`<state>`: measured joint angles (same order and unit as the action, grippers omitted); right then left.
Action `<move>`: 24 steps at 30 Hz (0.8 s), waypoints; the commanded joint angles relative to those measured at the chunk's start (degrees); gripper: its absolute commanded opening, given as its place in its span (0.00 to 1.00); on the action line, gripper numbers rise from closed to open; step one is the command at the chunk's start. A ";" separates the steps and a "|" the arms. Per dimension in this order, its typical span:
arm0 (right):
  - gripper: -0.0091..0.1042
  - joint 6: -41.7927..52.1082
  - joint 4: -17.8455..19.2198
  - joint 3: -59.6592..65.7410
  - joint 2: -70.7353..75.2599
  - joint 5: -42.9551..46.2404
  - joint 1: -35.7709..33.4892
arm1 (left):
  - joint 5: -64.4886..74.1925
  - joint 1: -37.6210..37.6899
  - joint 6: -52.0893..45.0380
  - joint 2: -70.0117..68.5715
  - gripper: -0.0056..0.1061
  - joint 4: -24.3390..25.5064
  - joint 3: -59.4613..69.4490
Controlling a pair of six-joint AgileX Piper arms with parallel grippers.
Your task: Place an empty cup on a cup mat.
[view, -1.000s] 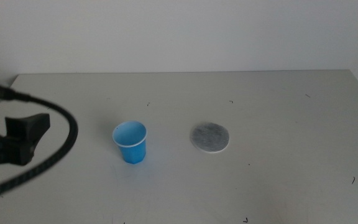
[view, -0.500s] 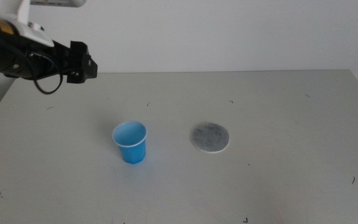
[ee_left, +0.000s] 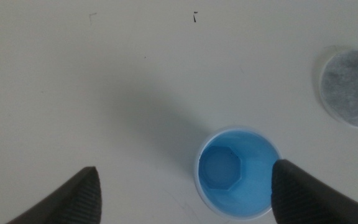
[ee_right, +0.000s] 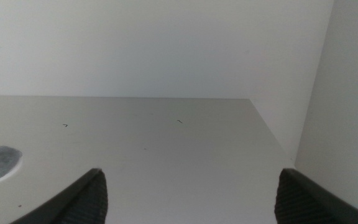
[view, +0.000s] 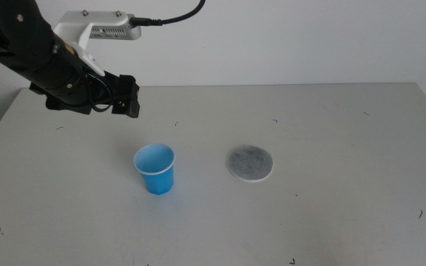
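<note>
The cup (view: pixel 154 169), a bright blue tapered vessel with a thin pale rim, stands upright and empty left of centre in the middle view. The cup mat (view: pixel 250 163), a thin flat round disc, mottled grey with a whitish edge, lies apart from it just right of centre on the matt, pale grey table (view: pixel 331 222). The left gripper (view: pixel 129 97) hangs in the upper left of the frame, above and behind the cup, jaws spread wide and holding nothing. The right gripper (ee_right: pixel 188 193), out of the middle view, is likewise wide open and empty. Likely hazards: the thin-walled cup looks light, so an off-centre descent could tip it, a hard squeeze could buckle it, and an imprecise release could leave it overhanging the scarcely wider mat.
</note>
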<state>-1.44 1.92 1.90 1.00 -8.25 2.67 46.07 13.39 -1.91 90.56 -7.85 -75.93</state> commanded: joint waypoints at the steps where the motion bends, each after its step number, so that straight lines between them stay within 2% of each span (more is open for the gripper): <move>1: 0.91 0.49 0.52 -0.66 1.10 4.47 -0.11 | -2.10 0.35 0.74 -1.46 0.99 -0.75 -2.17; 9: 0.91 0.49 0.52 -0.66 1.10 4.47 -0.11 | -2.15 0.35 0.74 -0.84 0.99 -0.25 -2.06; 10: 0.91 0.49 0.52 -0.66 1.10 4.47 -0.11 | -2.19 0.35 0.78 -0.25 0.99 -2.18 -2.08; 12: 0.91 0.49 0.52 -0.66 1.10 4.47 -0.11 | -1.72 0.35 0.78 0.71 0.99 -2.93 -2.08; 24: 0.91 0.49 0.52 -0.66 1.10 4.47 -0.11 | 0.16 0.35 0.78 8.46 0.99 -5.04 -2.00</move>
<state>-1.44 1.92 1.90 1.00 -8.25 2.67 47.76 13.39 -1.91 101.00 -11.29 -75.95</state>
